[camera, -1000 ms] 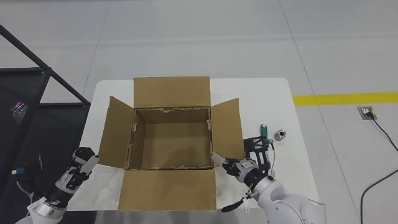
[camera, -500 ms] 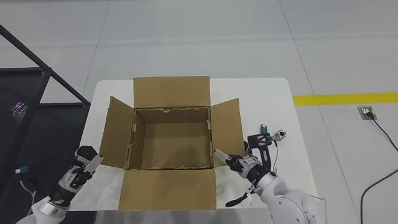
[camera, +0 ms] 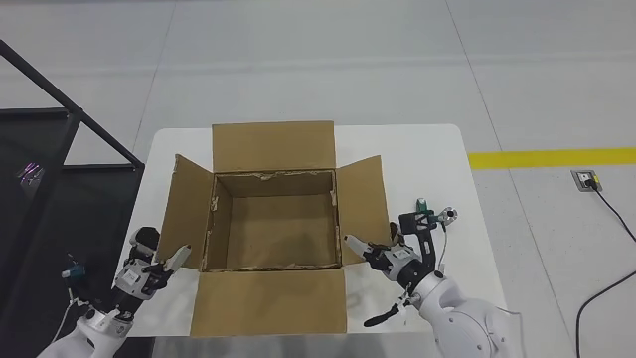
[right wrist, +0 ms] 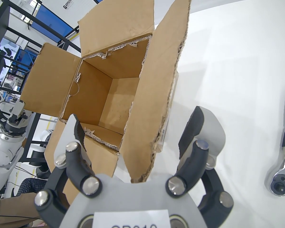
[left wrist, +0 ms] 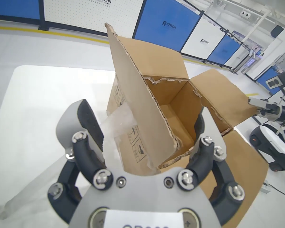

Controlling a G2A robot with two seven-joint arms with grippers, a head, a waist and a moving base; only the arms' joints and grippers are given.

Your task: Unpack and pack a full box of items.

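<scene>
On the white worktop (camera: 437,154) the cardboard box (camera: 273,234) sits mid-surface, 4 flaps open, inside bare, no items in it. The left tool (left wrist: 143,110) is at the box's near-left corner, jaws apart, w/ the left flap (left wrist: 137,88) standing up btwn them. Can't tell if either pad touches the card. The right tool (right wrist: 136,115) mirrors it at the near-right corner, jaws apart, straddling the right flap (right wrist: 166,60). A ratchet (right wrist: 281,162) lies on the worktop near that tool, apart from the box. Some clear plastic film (left wrist: 118,124) is bunched against the box's outer left wall.

Risks, as I read it:
- Flap edges look torn & soft, so a pinch near the corner could crease or rip the card rather than fold it.
- Working the 2 sides unevenly could skew or slide the box, which is prob. light when empty.
- The film could catch under the left tool & drag along.
- The right tool swinging outward may knock the ratchet toward the worktop edge.
- Box is empty, so shutting flaps now would skip the packing.
</scene>
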